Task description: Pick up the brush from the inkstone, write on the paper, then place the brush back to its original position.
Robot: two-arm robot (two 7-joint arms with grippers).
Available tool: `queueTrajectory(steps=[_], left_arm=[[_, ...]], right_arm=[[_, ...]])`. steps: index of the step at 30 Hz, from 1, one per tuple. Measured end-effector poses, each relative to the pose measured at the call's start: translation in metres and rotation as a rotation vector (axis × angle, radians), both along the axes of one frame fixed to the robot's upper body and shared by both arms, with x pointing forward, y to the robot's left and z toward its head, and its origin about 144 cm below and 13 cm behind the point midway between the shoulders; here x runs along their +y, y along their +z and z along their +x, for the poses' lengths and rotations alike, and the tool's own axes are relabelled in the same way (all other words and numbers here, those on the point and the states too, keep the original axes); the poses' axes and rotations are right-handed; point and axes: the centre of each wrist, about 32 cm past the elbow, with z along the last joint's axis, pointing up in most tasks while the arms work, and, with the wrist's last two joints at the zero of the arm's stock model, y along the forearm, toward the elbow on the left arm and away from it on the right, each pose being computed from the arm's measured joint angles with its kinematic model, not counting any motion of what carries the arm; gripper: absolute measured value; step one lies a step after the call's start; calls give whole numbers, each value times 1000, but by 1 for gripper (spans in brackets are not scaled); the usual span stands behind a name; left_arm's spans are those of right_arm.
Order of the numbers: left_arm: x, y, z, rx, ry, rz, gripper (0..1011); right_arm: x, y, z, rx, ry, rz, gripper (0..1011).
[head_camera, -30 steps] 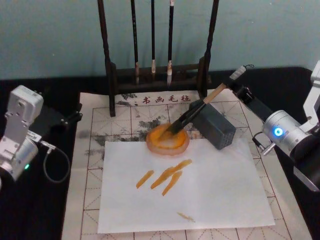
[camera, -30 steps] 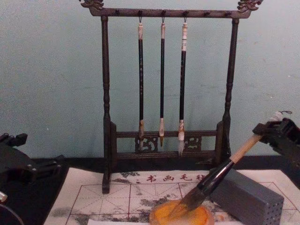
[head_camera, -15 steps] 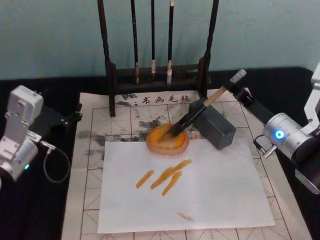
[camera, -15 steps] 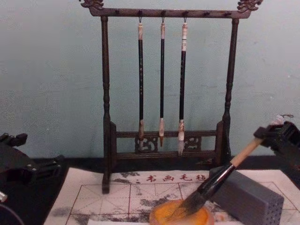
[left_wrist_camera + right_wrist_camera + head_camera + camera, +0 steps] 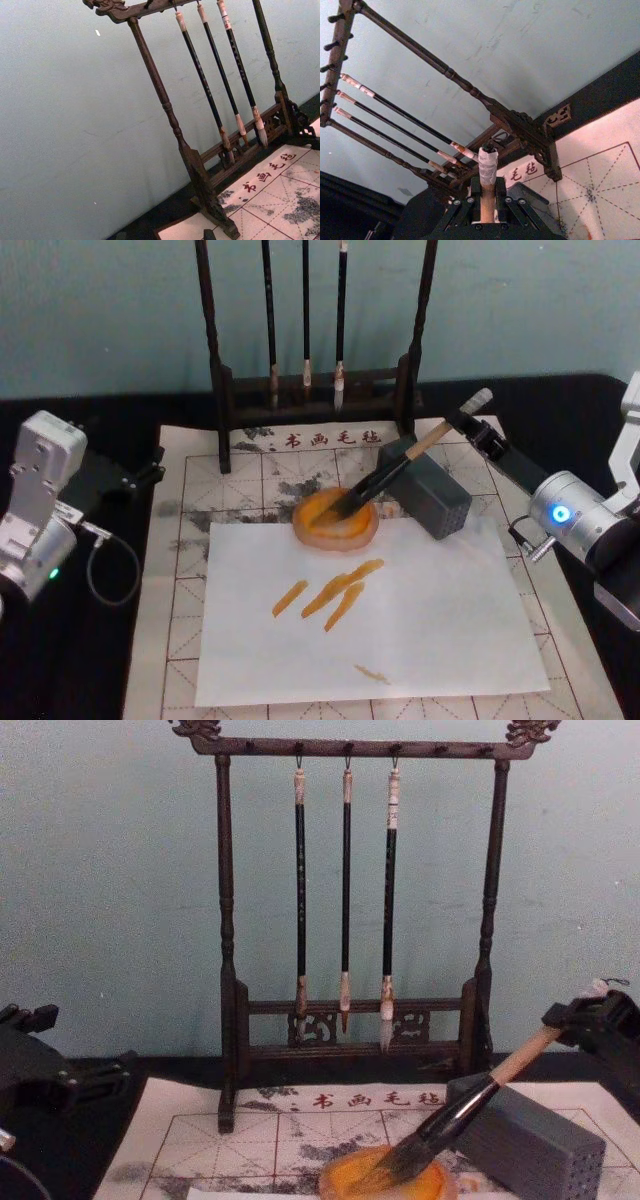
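Our right gripper [image 5: 468, 423] clamps the pale handle end of the large dark-bristled calligraphy brush [image 5: 392, 470], bristles resting in the round orange inkstone dish [image 5: 312, 537]. We should settle the handle gently on the grey perforated block [image 5: 440, 502] before releasing. The left gripper [image 5: 140, 476] sits parked left.

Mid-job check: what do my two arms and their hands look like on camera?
The left arm is silver-white and boxy, with a small green light and a thin looping cable; its left hand is matte black. The right arm has a rounded silver joint with a glowing blue light; the right hand is black, with small screw heads.
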Motion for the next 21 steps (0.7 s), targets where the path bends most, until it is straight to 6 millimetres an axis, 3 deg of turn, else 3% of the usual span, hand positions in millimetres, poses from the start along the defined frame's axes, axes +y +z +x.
queueTrajectory(steps=[21], left_arm=[[0, 0, 0, 0, 0, 0, 1001]], right_arm=[[-2, -3, 1, 29, 2, -11, 202]])
